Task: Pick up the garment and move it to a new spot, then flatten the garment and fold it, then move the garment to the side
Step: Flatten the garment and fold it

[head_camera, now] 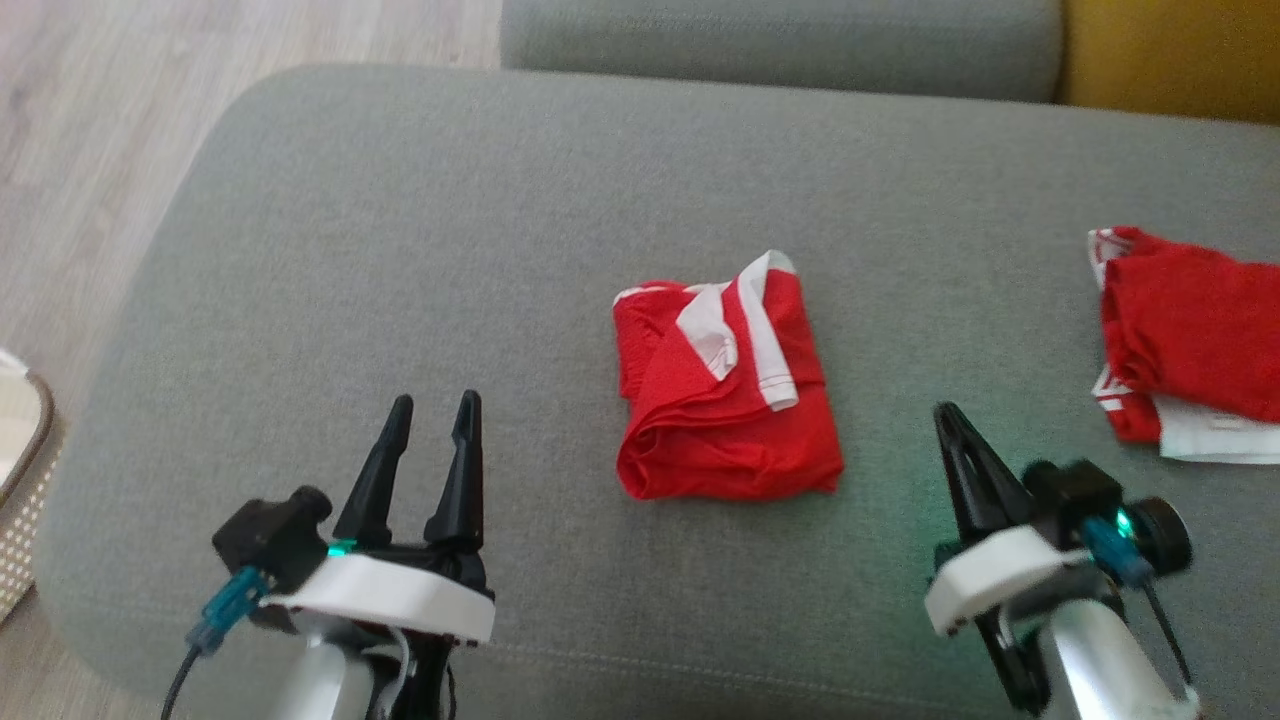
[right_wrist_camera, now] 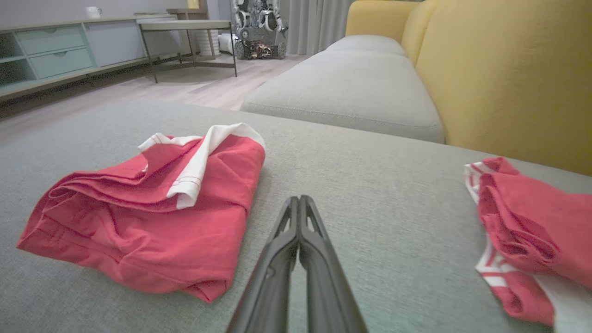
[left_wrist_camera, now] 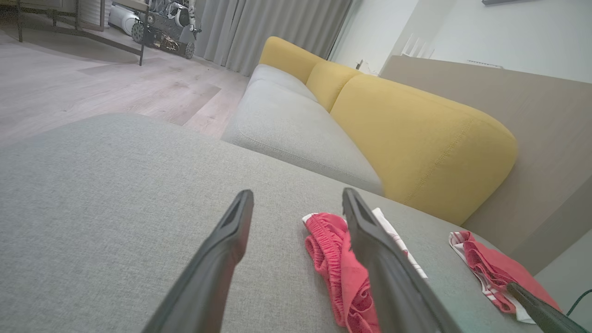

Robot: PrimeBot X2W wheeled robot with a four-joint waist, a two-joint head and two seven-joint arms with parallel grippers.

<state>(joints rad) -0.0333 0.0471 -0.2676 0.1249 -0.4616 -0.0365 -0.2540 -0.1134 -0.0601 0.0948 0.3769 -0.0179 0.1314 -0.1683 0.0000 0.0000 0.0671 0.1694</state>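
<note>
You've got the garment (head_camera: 725,400) lying in the middle of the cushion (head_camera: 400,250), a red bundle with white trim, loosely folded over itself, rolled edge toward the cushion's near side. A second red piece (head_camera: 1190,340) lies out at the cushion's right end, well apart from it.

Left gripper (head_camera: 434,400) hovers over the cushion's near-left part, fingers apart, nothing between them. Right gripper (head_camera: 948,415) hangs over the near-right part, fingers pressed tight together and empty. Neither one touches cloth.

Now, this thing will handle light and limp, I'd say. It's thin knit with no stiffness, so it will sag and spill open the moment you lift it by one layer. The white band flopped across the top looks loose; pinch that alone and the rest will likely trail off behind it.

Better bet: the thick rolled edge facing the cushion's near side, where all the layers stack. Bite deep there, through the whole stack, one gripper toward each end of that edge if you can. You'll need the right fingers spread first.

Lift rather than drag. Cloth on that woven cushion will probably catch and rumple. Keep it low, and it should hold its shape.
</note>
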